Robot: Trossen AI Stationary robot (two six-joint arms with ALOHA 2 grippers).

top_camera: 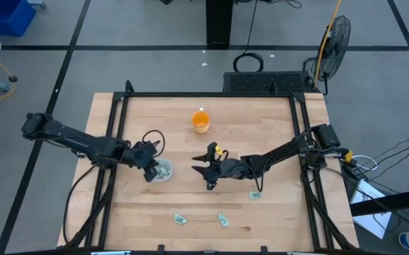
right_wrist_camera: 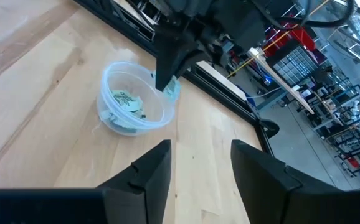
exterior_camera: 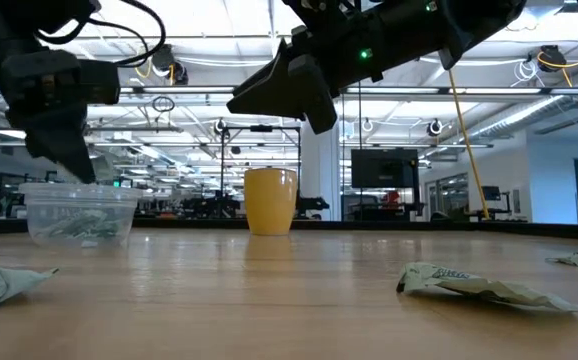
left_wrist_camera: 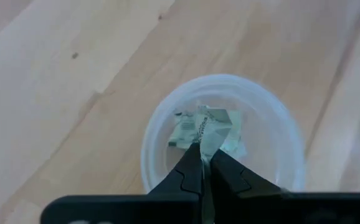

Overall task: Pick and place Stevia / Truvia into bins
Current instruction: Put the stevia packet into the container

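A green-and-white packet point(left_wrist_camera: 206, 134) is pinched between the fingers of the left gripper point(left_wrist_camera: 203, 163), right over the clear cup point(top_camera: 163, 171) at the left middle of the table point(top_camera: 275, 212). More packets lie inside the cup (a small pile). Three loose packets point(top_camera: 181, 219) lie near the bottom edge. The right gripper point(right_wrist_camera: 200, 163) hangs mid-table, fingers spread. An orange cup point(top_camera: 200, 121) stands higher up.

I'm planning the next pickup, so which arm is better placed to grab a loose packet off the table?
Probably the right: its tool is open, empty and nearer the loose packets, while the left tool is shut on a packet over the clear cup.
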